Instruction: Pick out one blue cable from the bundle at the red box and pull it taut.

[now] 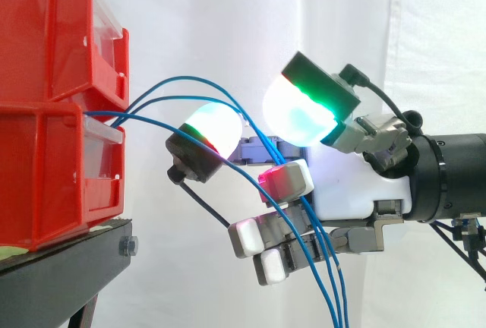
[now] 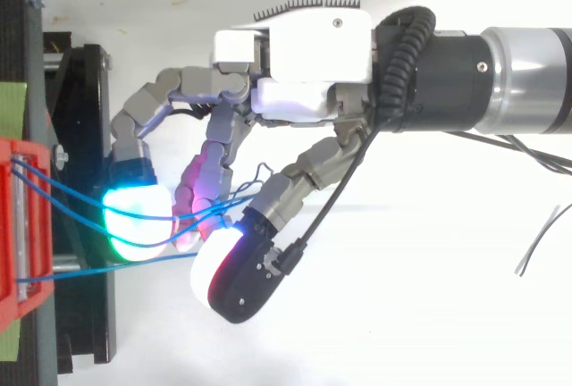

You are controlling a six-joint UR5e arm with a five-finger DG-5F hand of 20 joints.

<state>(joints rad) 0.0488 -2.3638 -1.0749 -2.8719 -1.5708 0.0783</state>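
Two red bins (image 1: 45,47) are stacked on a black stand (image 1: 61,267) at the left. Several thin blue cables (image 1: 175,81) leave the gap between the bins, arc slackly to the right and drop past my hand (image 1: 349,184). In the top view the cables (image 2: 80,203) run from the red bin (image 2: 22,225) into my hand (image 2: 313,46). Its fingers are curled among the cables. The lowest cable (image 2: 116,265) passes near the thumb pad (image 2: 214,265) and a magenta-glowing finger (image 2: 195,203). A green-glowing finger (image 2: 134,221) reaches nearest the bins.
The black stand (image 2: 85,136) juts out below the bins, close to my fingertips. A thin loose grey wire (image 2: 541,243) lies on the white surface at the right. A white curtain hangs behind the work.
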